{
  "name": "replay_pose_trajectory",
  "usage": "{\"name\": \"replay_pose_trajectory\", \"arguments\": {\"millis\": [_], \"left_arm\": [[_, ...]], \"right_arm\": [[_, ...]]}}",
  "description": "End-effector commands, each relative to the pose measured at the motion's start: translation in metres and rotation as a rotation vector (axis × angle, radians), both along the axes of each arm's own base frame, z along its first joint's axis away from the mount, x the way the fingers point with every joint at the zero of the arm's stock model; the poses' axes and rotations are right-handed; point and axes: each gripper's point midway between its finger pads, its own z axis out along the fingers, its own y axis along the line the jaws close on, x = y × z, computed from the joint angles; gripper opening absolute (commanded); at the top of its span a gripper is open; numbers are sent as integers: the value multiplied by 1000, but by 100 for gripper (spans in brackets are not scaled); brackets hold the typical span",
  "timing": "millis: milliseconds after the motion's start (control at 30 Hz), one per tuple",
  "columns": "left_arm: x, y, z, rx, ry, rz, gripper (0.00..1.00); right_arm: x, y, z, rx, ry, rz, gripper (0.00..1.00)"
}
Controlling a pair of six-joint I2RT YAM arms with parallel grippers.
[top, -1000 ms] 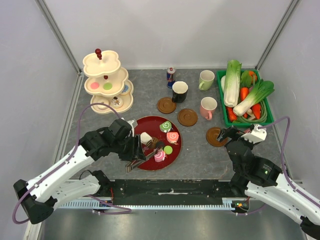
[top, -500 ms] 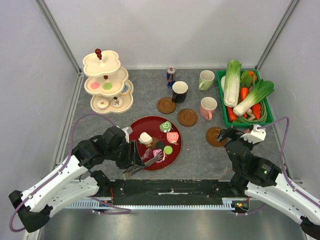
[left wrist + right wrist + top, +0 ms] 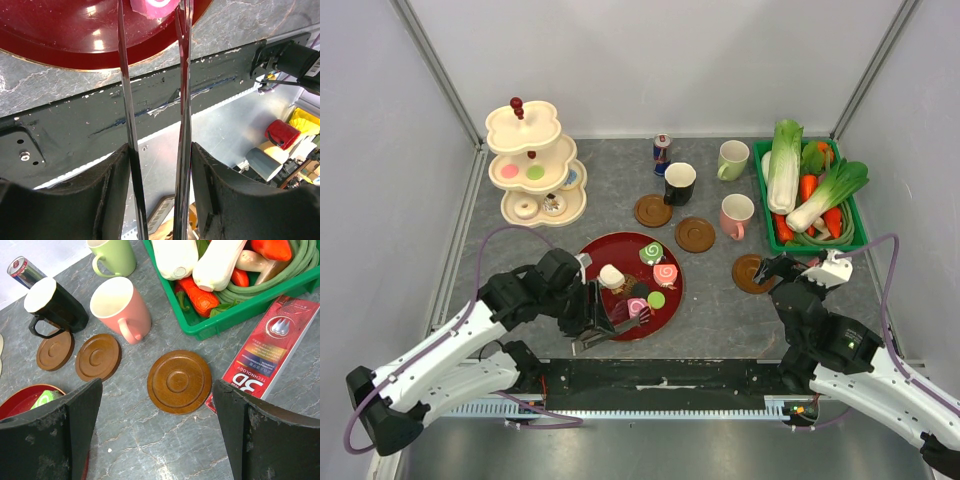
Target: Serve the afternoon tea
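A red plate [image 3: 620, 247] holds several toy pastries: a white one [image 3: 611, 276], a green swirl roll [image 3: 651, 252], a pink swirl roll [image 3: 665, 273], a green macaron [image 3: 656, 299] and a pink roll [image 3: 638, 308]. My left gripper [image 3: 588, 305] holds metal tongs [image 3: 615, 325], whose tips reach the pink roll at the plate's near edge. In the left wrist view both tong blades [image 3: 125, 100] run between my fingers [image 3: 157, 155] up to the pink roll [image 3: 156, 5]. My right gripper [image 3: 157, 405] is open above a wooden coaster [image 3: 179, 381]. Black [image 3: 679, 183], pale green [image 3: 732, 159] and pink [image 3: 736, 214] mugs stand behind.
A cream tiered stand [image 3: 532, 165] with a few pastries is at back left. Two more coasters [image 3: 652, 210] [image 3: 695, 234] lie by the mugs. A drink can [image 3: 662, 153] stands at the back middle; a green crate of vegetables [image 3: 810, 195] and a red box [image 3: 270, 347] sit at the right.
My left arm dipped toward the near edge and came back; the tongs' tips now sit at the pink roll. The right arm has not moved.
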Motion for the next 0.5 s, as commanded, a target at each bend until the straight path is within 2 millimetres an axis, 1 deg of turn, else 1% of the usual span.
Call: {"name": "replay_pose_trajectory", "arguments": {"millis": [0,167,267,467], "left_arm": [[5,-11,8,-44,-15,-13,56],[7,-15,8,-49,-14,-15,53],[8,-15,12,-49,-19,-15,50],[10,-8,26,-51,-66,15,38]], "right_arm": [[1,-3,2,22,-22,-25,98],[1,-3,2,21,-21,-26,98],[1,-3,2,20,-22,-29,98],[1,-4,2,23,-25,-33,98]]}}
